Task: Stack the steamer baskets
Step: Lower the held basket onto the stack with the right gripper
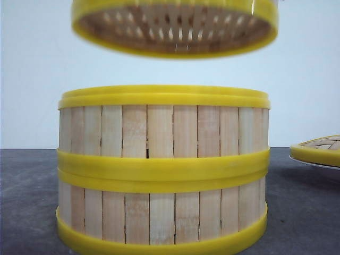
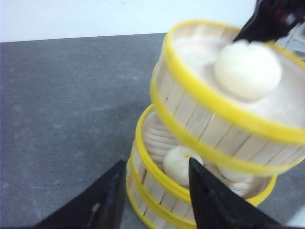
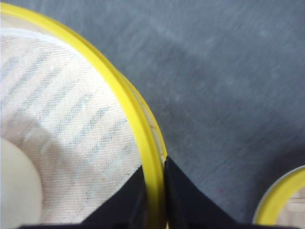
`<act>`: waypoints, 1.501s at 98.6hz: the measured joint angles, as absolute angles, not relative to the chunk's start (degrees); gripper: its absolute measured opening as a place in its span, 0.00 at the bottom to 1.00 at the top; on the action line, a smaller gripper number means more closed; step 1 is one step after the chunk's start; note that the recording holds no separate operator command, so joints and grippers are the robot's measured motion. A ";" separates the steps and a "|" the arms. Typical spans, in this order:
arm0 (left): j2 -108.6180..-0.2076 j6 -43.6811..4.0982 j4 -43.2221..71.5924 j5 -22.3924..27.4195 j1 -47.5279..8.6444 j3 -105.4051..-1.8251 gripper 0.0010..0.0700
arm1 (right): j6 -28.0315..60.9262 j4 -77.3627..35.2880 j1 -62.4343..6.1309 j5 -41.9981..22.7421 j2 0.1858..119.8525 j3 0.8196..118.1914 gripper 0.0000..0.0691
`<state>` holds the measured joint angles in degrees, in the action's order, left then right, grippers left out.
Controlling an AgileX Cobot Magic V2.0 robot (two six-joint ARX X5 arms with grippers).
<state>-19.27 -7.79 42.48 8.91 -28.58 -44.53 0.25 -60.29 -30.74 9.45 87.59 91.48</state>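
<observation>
Third steamer basket (image 1: 175, 26) airborne above two-basket stack (image 1: 162, 170).
Right tool (image 3: 153, 200) pinches its rim at 3 o'clock; left tool (image 2: 152, 200) spread, empty.

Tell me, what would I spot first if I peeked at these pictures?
Probably the third steamer basket floating in the air above the stack of two baskets in the middle of the grey table. The right hand pinches its yellow rim, and a white bun sits inside it. Another bun shows in the stack's top basket, and the left hand is open nearby.
</observation>
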 joint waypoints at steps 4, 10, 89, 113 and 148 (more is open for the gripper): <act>-19.27 -7.68 42.48 8.93 -28.58 -44.53 0.33 | 0.25 -59.59 -31.03 9.45 87.59 89.91 0.04; -19.27 -7.60 42.50 8.95 -28.58 -44.53 0.33 | 0.25 -58.48 -31.33 9.43 87.59 87.94 0.04; -19.27 -7.51 42.70 8.95 -28.58 -44.53 0.33 | -0.23 -53.32 -32.36 9.21 89.76 84.03 0.04; -19.27 -7.51 42.68 8.97 -28.58 -44.53 0.33 | -0.23 -54.41 -32.36 8.21 89.97 84.03 0.04; -19.27 -7.49 42.70 8.97 -28.58 -44.53 0.33 | -0.30 -53.06 -32.36 8.29 90.43 82.98 0.04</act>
<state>-19.27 -7.49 42.70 8.97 -28.58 -44.53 -0.30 -53.06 -32.36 8.29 90.43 82.98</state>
